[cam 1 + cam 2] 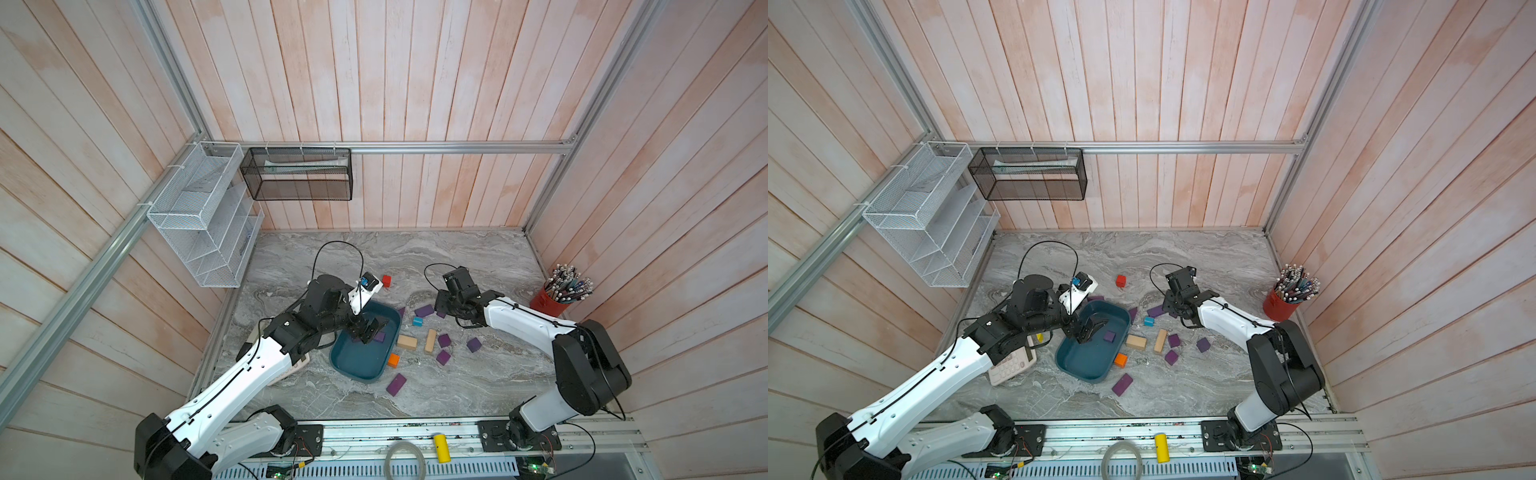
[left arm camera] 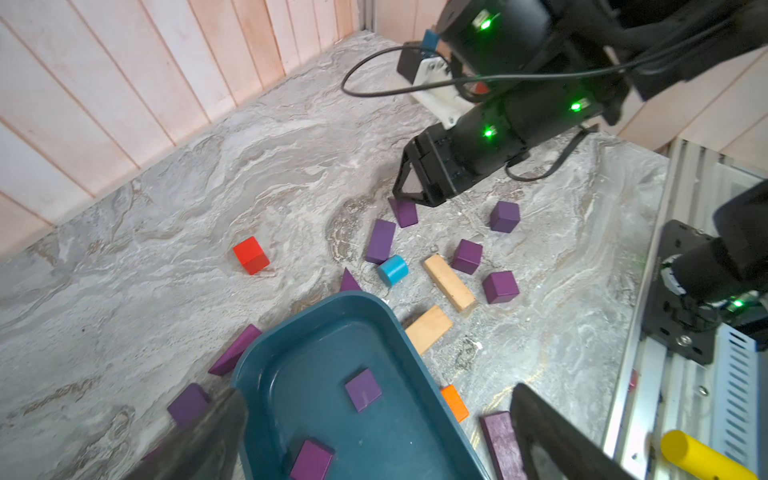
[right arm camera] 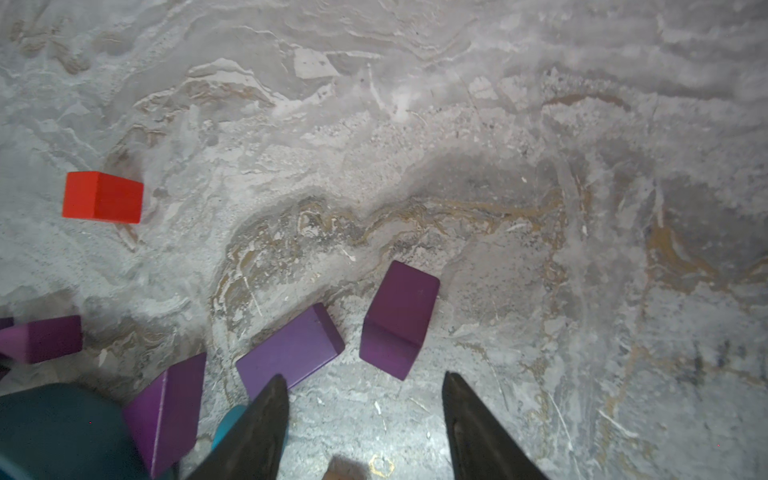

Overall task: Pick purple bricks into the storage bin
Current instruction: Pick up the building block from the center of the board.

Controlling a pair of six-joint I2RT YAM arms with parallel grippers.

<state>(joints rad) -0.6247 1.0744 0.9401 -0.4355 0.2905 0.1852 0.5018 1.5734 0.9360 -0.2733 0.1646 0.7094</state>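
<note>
Under the left arm lies a calculator (image 1: 1011,365). The left gripper (image 1: 374,328) hangs over the storage bin (image 1: 353,363), its jaws spread wide with nothing between them. The left wrist view shows two purple bricks (image 2: 363,389) lying on the bin's floor. Just beside the bin's right rim sits an orange cube (image 1: 393,360). Past it are two tan blocks (image 1: 407,342), a blue cylinder (image 1: 417,321) and several loose purple cubes (image 1: 444,340) on the marble table (image 1: 457,395). The right gripper (image 3: 365,380) is low over the table, jaws apart and empty, with the nearest purple brick (image 3: 399,320) just beyond its fingertips. A red pencil cup (image 1: 552,303) stands far right.
</note>
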